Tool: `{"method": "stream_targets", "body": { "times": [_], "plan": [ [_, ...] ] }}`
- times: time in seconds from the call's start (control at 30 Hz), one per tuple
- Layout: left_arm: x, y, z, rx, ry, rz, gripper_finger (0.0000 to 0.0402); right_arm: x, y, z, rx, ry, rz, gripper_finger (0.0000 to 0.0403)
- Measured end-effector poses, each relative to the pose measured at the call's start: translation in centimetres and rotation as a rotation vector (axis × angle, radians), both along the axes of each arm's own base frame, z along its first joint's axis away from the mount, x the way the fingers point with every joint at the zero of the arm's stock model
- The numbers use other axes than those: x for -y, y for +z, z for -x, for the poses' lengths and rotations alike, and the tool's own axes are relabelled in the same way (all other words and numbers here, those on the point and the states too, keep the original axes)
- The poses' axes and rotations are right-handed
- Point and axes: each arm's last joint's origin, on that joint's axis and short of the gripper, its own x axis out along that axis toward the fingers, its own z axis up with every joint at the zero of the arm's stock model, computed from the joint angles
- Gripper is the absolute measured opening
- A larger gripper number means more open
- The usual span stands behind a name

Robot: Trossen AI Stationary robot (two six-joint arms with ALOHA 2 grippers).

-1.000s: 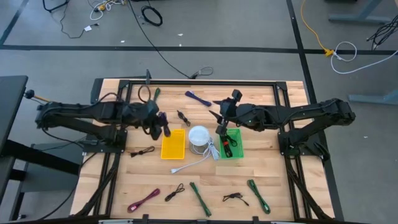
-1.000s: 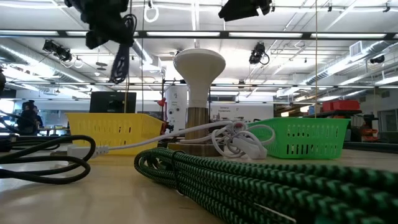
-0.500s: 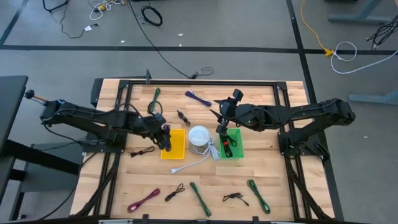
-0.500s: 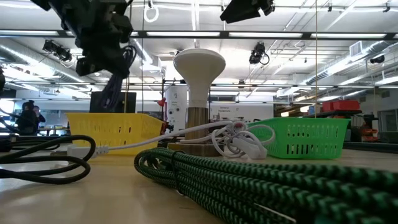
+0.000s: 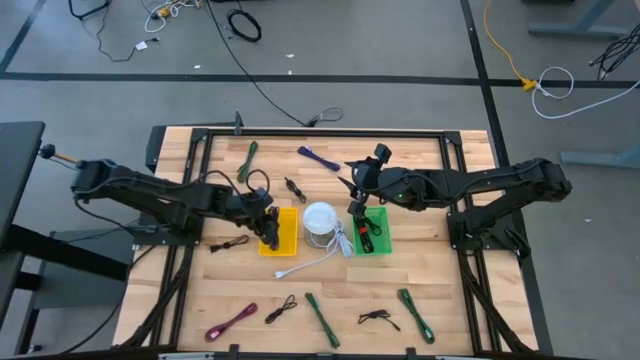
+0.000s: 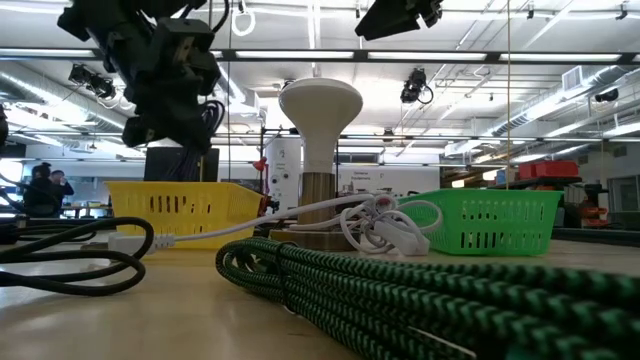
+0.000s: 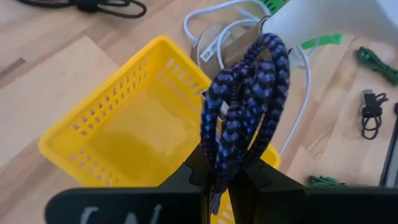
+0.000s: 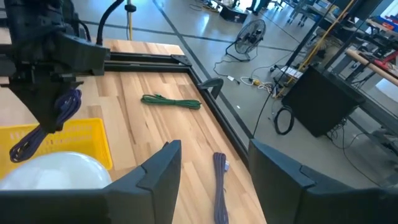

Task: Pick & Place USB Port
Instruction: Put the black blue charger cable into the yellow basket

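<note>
Your left gripper (image 7: 219,177) was clamped on the coiled purple cable (image 7: 242,112), holding it just above the yellow basket (image 7: 130,134). Your right gripper (image 8: 211,168) waited with fingers spread, beyond the basket, past the white lamp (image 5: 320,218).

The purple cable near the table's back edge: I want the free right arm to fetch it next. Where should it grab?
Probably at the middle of the purple cable, coming straight down with the right gripper, jaws across its width. It lies flat as a narrow folded bundle, clear of other things, so the middle catches all strands.
</note>
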Motion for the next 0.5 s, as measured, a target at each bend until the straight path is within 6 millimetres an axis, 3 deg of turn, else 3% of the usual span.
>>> {"method": "stream_targets", "body": {
  "times": [0.5],
  "plan": [
    [0.0, -1.5, -1.0, -0.045, 0.035, -0.009, 0.0057, 0.0, -0.1, 0.0, -0.009, 0.002, 0.0, 0.0189]
  ]
}}
